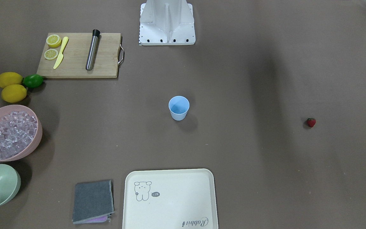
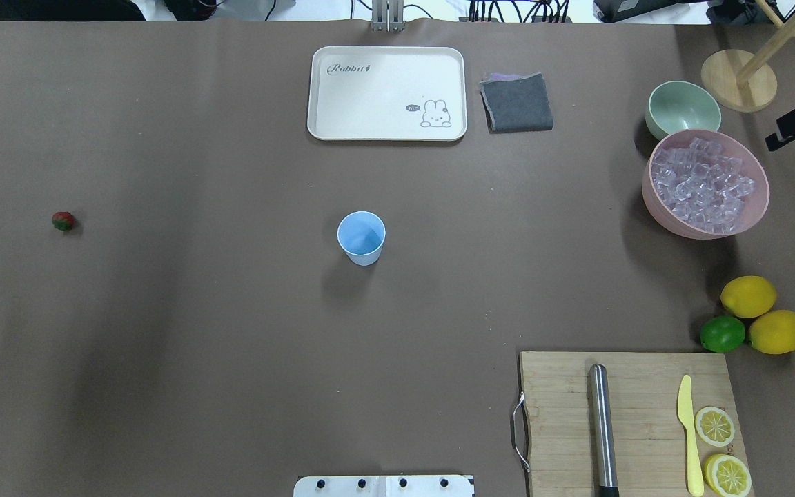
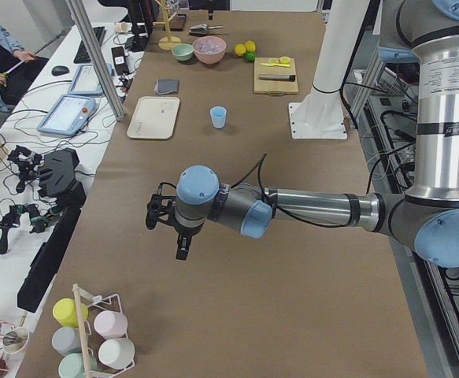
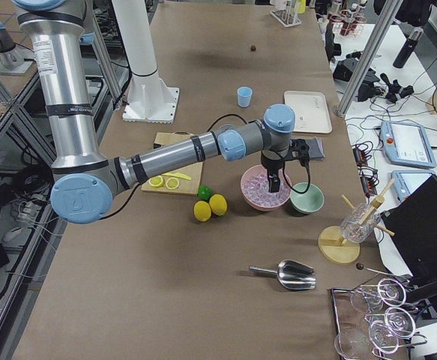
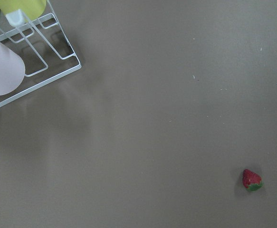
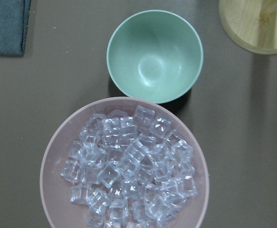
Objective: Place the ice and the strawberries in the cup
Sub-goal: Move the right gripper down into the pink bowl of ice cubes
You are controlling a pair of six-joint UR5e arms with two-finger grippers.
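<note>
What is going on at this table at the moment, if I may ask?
The robot looks set to fill the light blue cup, which stands empty in the middle of the table. Its right claw hangs above the pink bowl of ice. Its left claw hangs over the table near the lone strawberry. Neither seems to touch anything, and both look open.

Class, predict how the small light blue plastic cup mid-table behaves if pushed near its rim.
The small light blue plastic cup looks empty, so probably light. Its base is narrower than its rim, so a high push may tip it. Tipped, it would likely roll in a curve.
</note>
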